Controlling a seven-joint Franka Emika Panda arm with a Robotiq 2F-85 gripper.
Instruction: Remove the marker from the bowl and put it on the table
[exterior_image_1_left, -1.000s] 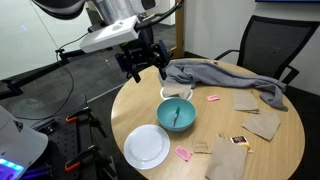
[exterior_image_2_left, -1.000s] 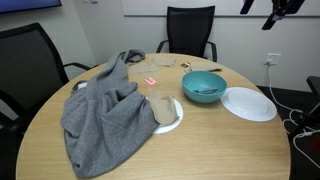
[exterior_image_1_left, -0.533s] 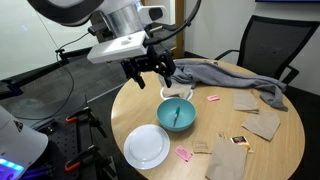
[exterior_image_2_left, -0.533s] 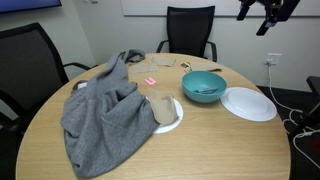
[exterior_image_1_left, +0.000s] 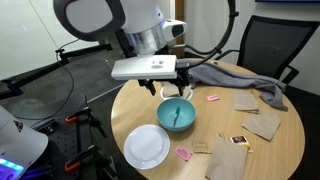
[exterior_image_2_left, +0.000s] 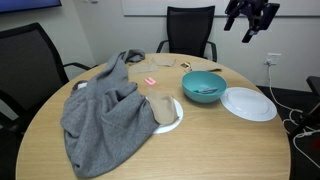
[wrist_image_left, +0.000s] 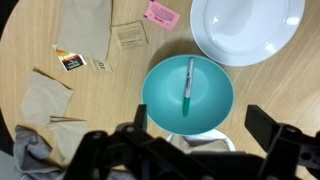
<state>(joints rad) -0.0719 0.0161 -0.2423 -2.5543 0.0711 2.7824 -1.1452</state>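
Note:
The teal-blue bowl (exterior_image_1_left: 177, 116) stands on the round tan table (exterior_image_1_left: 270, 155), also in an exterior view (exterior_image_2_left: 204, 86) and the wrist view (wrist_image_left: 160, 100). The thin white and green marker (wrist_image_left: 189, 82) lies inside it, pointing across the bowl; it shows faintly in both exterior views (exterior_image_1_left: 177, 112) (exterior_image_2_left: 206, 91). My gripper (exterior_image_1_left: 168, 84) hangs open and empty in the air above the bowl, a little away from the grey cloth; it also shows in an exterior view (exterior_image_2_left: 248, 20). In the wrist view the jaws (wrist_image_left: 200, 120) straddle the bowl's near rim.
A flat white plate (exterior_image_1_left: 147, 147) (wrist_image_left: 250, 30) lies beside the bowl. A grey cloth (exterior_image_1_left: 225, 75) (exterior_image_2_left: 105, 110) partly covers a smaller white dish (exterior_image_2_left: 168, 112). Pink pieces (exterior_image_1_left: 184, 153) (wrist_image_left: 161, 13), tan napkins (exterior_image_1_left: 262, 122) and small packets (wrist_image_left: 70, 61) are scattered. Office chairs (exterior_image_2_left: 190, 30) ring the table.
The arm has lowered a little over the table; the gripper moved slightly sideways. The bowl and marker have not moved.

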